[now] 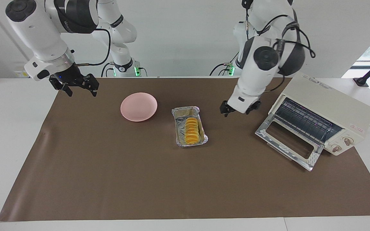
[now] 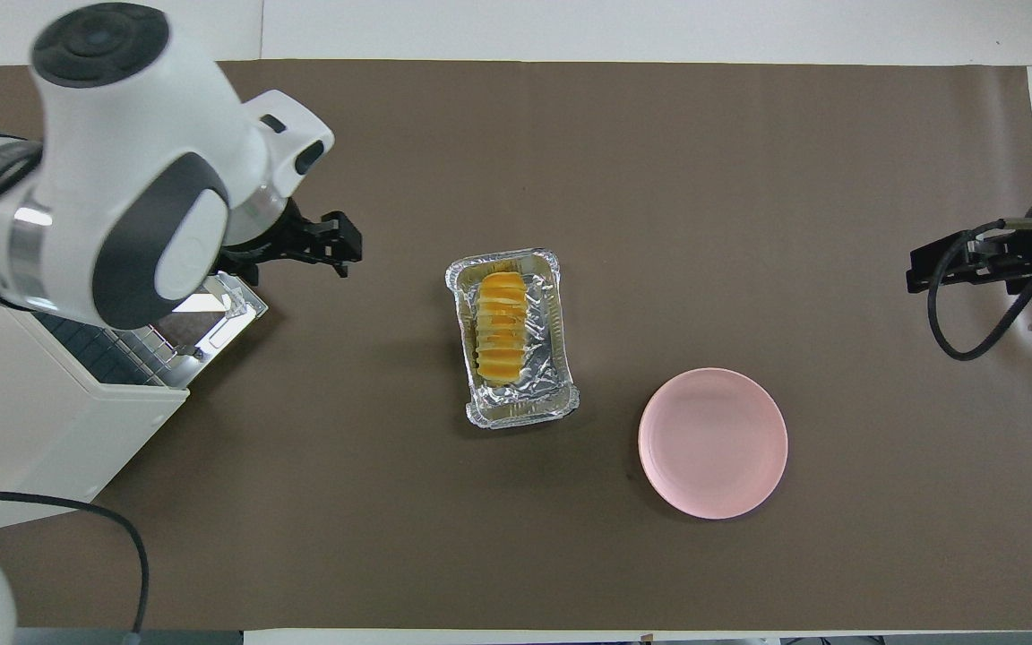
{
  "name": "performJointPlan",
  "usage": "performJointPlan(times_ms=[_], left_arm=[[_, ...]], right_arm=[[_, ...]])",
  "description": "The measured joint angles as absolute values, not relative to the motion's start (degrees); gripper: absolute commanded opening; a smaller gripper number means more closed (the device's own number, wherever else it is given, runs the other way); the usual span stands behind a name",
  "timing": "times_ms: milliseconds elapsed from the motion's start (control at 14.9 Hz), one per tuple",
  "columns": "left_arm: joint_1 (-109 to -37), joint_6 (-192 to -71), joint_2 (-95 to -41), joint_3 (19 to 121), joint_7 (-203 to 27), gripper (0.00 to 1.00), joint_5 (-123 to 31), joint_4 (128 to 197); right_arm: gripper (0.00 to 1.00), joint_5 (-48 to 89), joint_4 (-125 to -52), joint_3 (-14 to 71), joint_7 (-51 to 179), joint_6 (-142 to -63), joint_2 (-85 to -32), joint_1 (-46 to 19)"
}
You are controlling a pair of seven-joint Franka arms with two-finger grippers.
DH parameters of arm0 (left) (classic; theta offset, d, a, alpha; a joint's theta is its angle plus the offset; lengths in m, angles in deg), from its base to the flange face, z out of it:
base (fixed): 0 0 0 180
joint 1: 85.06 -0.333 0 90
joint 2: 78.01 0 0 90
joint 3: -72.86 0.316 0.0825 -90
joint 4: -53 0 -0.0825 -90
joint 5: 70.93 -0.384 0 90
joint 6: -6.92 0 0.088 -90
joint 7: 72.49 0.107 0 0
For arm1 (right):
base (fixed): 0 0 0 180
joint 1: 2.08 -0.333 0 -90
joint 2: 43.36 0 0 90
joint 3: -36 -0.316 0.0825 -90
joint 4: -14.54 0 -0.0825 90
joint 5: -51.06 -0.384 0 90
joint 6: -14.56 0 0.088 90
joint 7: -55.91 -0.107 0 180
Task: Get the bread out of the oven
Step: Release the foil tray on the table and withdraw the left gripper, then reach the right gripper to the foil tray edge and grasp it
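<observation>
The bread point(image 1: 192, 129) is a ridged golden-yellow loaf lying in a crinkled foil tray point(image 1: 180, 113) on the brown mat in the middle of the table; it also shows in the overhead view point(image 2: 500, 328). The cream-white oven point(image 1: 329, 102) stands at the left arm's end with its glass door point(image 1: 287, 141) folded down open and its wire rack point(image 1: 303, 122) bare. My left gripper point(image 1: 239, 111) is open and empty, up over the mat between the tray and the oven door. My right gripper point(image 1: 79, 87) is open and empty over the mat's edge at the right arm's end.
A pink plate point(image 1: 138, 106) sits on the mat beside the foil tray, toward the right arm's end and a little nearer to the robots. The brown mat point(image 1: 140, 179) covers most of the table. The oven's power cord point(image 2: 77, 515) trails off beside it.
</observation>
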State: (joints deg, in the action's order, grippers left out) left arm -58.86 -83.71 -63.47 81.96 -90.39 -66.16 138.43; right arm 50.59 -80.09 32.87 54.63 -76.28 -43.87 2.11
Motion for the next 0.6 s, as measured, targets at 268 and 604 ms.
performJointPlan(times_ms=[268,604], left_arm=[[-70.7,-79.4,-69.0,82.0,-78.2,1.0,-66.1,141.0],[-71.9,-74.5,-74.3,81.1,-77.4,1.0,-69.6,145.3]], right_arm=[[1.0,50.6,-80.1,32.9,54.6,-76.2,-43.9,2.1],[1.0,50.6,-80.1,31.5,54.7,-76.1,-43.9,1.6]])
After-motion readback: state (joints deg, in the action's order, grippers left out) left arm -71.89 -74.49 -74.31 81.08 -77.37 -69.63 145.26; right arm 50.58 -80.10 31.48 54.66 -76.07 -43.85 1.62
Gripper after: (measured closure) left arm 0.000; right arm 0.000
